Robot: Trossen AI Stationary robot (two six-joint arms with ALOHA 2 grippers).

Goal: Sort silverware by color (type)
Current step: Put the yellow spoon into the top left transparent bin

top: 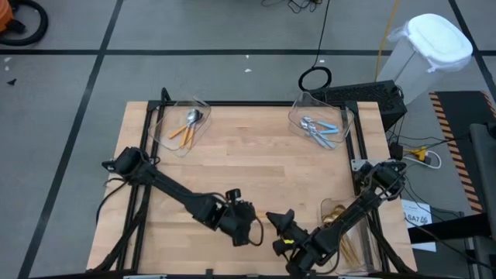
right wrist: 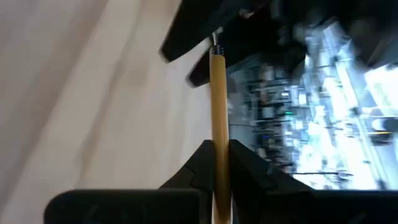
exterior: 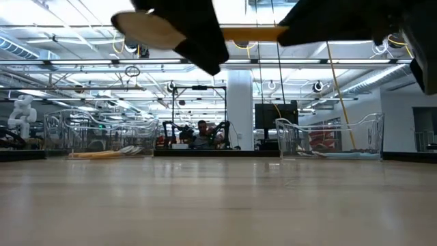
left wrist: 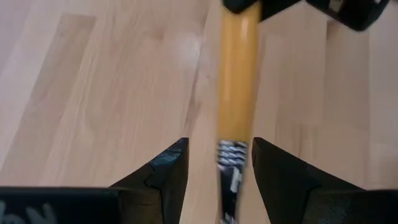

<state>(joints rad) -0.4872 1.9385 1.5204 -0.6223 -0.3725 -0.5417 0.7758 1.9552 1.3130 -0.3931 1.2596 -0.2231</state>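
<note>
So starting at the back-left corner of the tabletop: a clear bin with orange-handled spoons already in it. The left gripper hovers near the front edge, about the middle, with its fingers spread on either side of one more orange-handled spoon. As far as the left wrist view shows, they aren't touching it. The spoon hangs in the air above the wood, lying roughly level. Its bowl points toward the left side, and the handle runs right into the right gripper, which is pinched tight on it. Over at the back-right corner is a second bin with the blue-handled spoons, and near the front-right corner a third bin holds the gold ones.

What could go wrong: this looks like a mid-air handoff. If the right gripper lets go before the left one has actually closed, the spoon drops onto the table. The left fingers also sit right around the thin neck, so a slightly off-centre squeeze could twist or flick it.

As for looks, the spoon has a smooth, round, yellow-orange handle with a pale shiny bowl, and a dark patterned band where handle meets metal. Probably slippery.
</note>
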